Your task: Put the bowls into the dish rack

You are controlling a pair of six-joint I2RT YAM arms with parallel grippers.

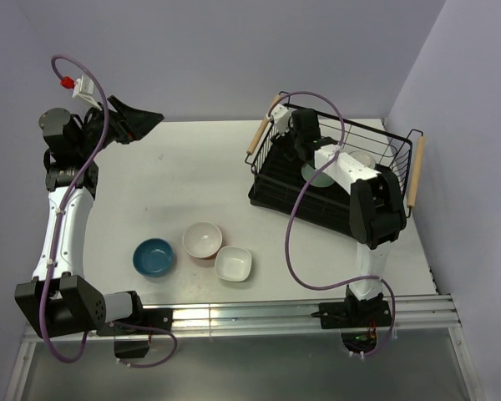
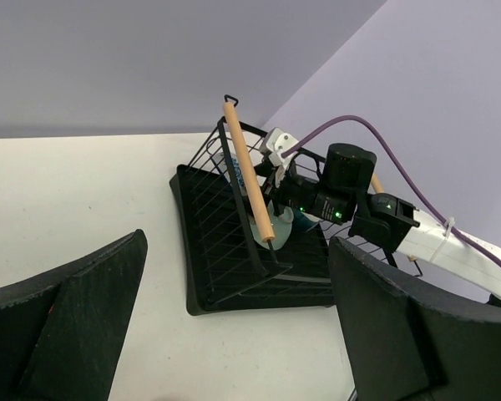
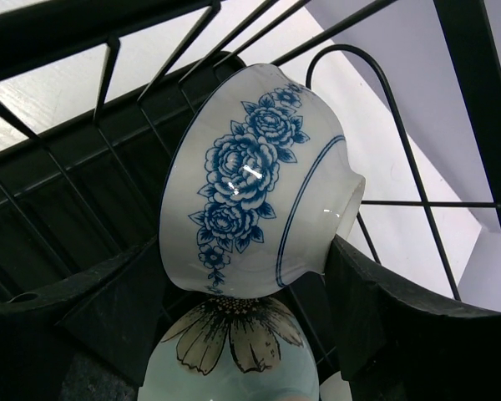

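The black wire dish rack [image 1: 277, 185] with wooden handles stands at the back right. My right gripper [image 1: 299, 140] reaches into it. In the right wrist view it [image 3: 244, 271] is closed on a blue-and-white patterned bowl [image 3: 250, 180]. That bowl stands on edge against a mint green bowl [image 3: 234, 363] with a flower print, also visible from above [image 1: 321, 175]. A blue bowl [image 1: 154, 256], a white bowl with orange outside [image 1: 202, 240] and a squarish white bowl [image 1: 234, 264] sit on the table front. My left gripper [image 1: 139, 118] is open and empty, raised at the back left.
The left wrist view looks across bare table at the rack [image 2: 225, 251], its near wooden handle [image 2: 249, 171] and the right arm's wrist [image 2: 338, 188]. Purple walls close the back and right. A metal rail [image 1: 259, 313] runs along the table's near edge.
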